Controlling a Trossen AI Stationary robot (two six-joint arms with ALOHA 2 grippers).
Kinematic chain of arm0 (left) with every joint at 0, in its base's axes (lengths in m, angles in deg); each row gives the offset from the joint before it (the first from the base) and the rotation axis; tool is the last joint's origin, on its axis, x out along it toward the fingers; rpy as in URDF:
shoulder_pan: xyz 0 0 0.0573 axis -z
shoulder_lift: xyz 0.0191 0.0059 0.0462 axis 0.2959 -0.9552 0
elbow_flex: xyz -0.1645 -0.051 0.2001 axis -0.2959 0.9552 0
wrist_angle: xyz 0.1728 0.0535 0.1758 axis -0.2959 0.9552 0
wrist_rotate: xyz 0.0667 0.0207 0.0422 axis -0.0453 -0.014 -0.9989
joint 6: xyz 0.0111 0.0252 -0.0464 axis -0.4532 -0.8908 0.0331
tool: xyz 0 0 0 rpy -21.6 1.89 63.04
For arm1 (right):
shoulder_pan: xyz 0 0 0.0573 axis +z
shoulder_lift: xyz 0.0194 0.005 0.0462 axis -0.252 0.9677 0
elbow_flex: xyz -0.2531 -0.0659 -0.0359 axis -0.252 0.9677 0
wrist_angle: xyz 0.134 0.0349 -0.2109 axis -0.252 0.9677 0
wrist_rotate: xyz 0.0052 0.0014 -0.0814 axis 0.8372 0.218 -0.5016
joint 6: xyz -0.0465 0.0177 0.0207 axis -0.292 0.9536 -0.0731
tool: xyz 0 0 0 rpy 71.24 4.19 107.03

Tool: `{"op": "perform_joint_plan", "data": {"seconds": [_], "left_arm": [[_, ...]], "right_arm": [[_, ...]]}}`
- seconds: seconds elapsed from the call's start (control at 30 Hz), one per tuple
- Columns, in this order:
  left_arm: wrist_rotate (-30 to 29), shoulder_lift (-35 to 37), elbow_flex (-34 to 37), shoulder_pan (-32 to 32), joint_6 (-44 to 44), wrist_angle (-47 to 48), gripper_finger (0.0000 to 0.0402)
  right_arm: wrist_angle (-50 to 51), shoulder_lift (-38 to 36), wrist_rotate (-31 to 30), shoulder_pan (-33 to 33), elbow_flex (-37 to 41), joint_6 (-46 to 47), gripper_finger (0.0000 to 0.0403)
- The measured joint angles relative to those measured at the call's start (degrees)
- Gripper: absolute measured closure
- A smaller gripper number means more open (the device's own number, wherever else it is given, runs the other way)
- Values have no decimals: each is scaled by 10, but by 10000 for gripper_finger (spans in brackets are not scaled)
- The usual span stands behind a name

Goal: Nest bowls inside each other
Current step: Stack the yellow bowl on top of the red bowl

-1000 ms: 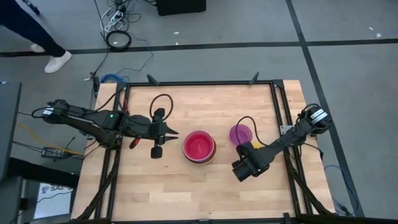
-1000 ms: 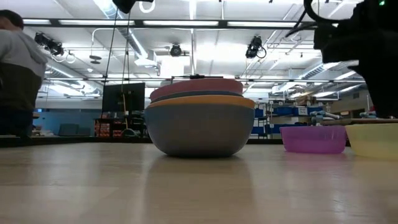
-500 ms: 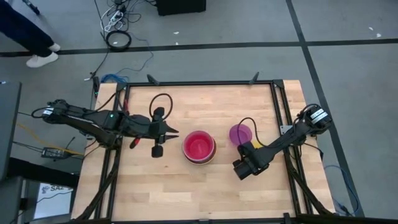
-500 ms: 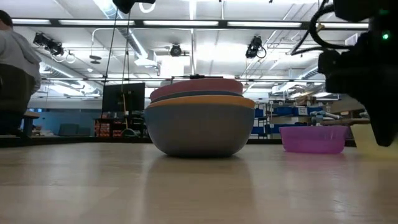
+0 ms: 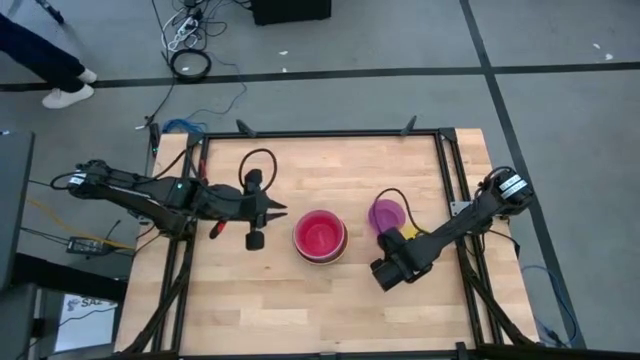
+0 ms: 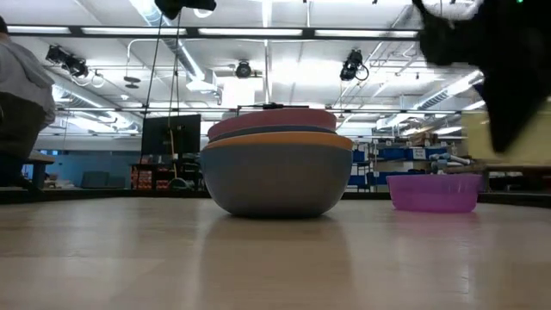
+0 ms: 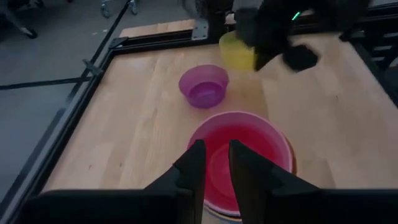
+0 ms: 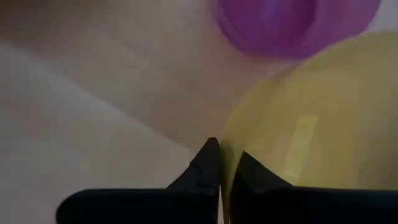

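Yellow bowl pinched by its rim

Fingers of my right gripper (image 8: 222, 163) were pressed together on the rim of the yellow bowl (image 8: 311, 124), one finger inside the wall and one outside. That bowl hung tilted off the table (image 5: 330, 160), and from the other arm's camera it showed as a yellow shape (image 7: 237, 51) tucked against my dark wrist. From above it was almost hidden beneath my arm, with only a sliver of yellow showing. My right gripper (image 5: 392, 268) sat right of the table's middle.

Just beside the yellow one stood the purple bowl (image 5: 386, 213), upright on the wood and touching nothing else that I could see. At table height it (image 6: 433, 192) rested flat, to the right of the stack.

The stack (image 5: 320, 237) sat near the centre of the table, with a pink bowl (image 7: 242, 152) uppermost. From the side I saw a grey-blue bowl (image 6: 277, 176) at the bottom and an orange rim (image 6: 277, 139) above it.

My left gripper (image 5: 272, 212) hovered just left of the stack, its fingers (image 7: 194, 168) slightly apart and holding nothing.

A person (image 6: 19, 108) stood beyond the table's far edge.
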Motion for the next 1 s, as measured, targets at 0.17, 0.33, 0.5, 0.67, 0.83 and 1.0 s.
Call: {"op": "perform_joint_plan", "data": {"seconds": [0.17, 0.33, 0.5, 0.67, 0.83, 1.0], "left_arm": [[-54, 0, 0, 0, 5, 28, 323], [-97, 0, 0, 0, 39, 61, 323], [-109, 0, 0, 0, 70, 72, 323], [-133, 0, 0, 0, 79, 72, 323], [-151, 0, 0, 0, 111, 74, 323], [-151, 0, 0, 2, 129, 78, 323]], "right_arm": [[-23, 0, -111, -14, -148, -158, 402], [-190, 1, -155, -76, -180, -368, 402], [-328, 14, -105, -136, -180, -522, 402], [-341, 19, -51, -163, -180, -571, 403], [-324, 36, 10, -172, -180, -588, 403], [-304, 47, 22, -174, -180, -588, 400]]}}
